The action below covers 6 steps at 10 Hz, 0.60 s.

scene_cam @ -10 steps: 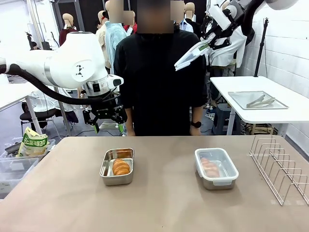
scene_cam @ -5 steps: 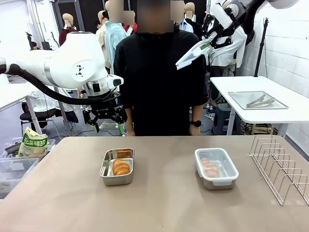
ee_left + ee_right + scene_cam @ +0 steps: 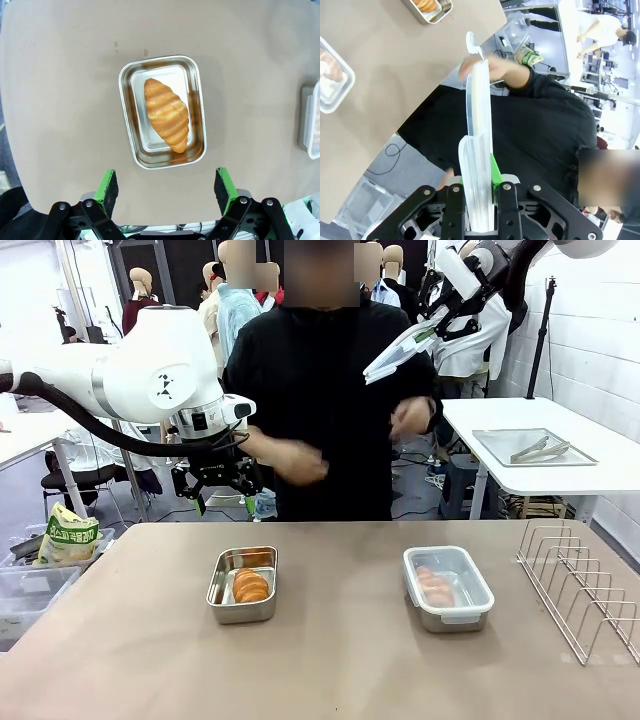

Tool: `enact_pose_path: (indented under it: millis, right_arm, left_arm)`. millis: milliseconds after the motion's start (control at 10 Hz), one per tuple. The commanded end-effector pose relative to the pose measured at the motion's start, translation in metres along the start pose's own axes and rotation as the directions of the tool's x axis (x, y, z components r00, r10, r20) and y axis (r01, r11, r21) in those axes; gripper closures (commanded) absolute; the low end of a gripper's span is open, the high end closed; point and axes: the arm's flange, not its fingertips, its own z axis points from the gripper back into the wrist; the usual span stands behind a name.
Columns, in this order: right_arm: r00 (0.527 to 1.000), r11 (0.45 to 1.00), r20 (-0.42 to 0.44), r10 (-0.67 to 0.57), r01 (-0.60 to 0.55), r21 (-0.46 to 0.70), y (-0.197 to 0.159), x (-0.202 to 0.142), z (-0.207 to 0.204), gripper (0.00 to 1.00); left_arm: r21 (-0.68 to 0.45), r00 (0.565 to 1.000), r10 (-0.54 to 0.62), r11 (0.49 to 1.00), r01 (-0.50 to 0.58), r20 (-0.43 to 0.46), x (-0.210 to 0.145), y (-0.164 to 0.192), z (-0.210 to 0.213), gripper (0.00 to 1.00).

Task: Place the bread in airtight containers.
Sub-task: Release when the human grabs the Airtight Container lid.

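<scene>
The person's hands [image 3: 300,462], down at the sides a second ago, are now raised in front of the chest at the frame's middle, one toward the lid overhead. Both arms have stayed put. In my judgement the person is about to take the lid, the last piece needed to seal the open box.

The right end effector [image 3: 432,328], in the upper right, is clamped on a clear plastic lid [image 3: 400,352] held edge-on and tilted, high above the bench [image 3: 330,660]. The left end effector [image 3: 218,483] hangs with its jaws spread wide and nothing between them, above the bench's far edge at left.

One croissant [image 3: 250,586], glossy golden-brown with ridges, lies diagonally in the open steel container [image 3: 243,583] left of centre. The second container [image 3: 447,586], right of centre, already has its lid on, with bread dimly visible through it.
</scene>
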Motion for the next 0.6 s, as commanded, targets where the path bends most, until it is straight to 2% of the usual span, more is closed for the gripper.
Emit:
enact_pose_path:
  millis: [0,500]
  right_arm:
    - [1.000,1.000,0.000,-0.013,0.013,-0.002,-0.0023,0.0015,0.0017,1.00]
    - [1.000,1.000,0.000,-0.013,0.013,-0.002,-0.0023,0.0015,0.0017,1.00]
  left_arm:
    - [0.013,1.000,0.003,1.000,-0.003,0.007,-0.0003,0.0009,0.0023,0.00]
    - [0.013,1.000,0.003,1.000,-0.003,0.007,-0.0003,0.0009,0.0023,0.00]
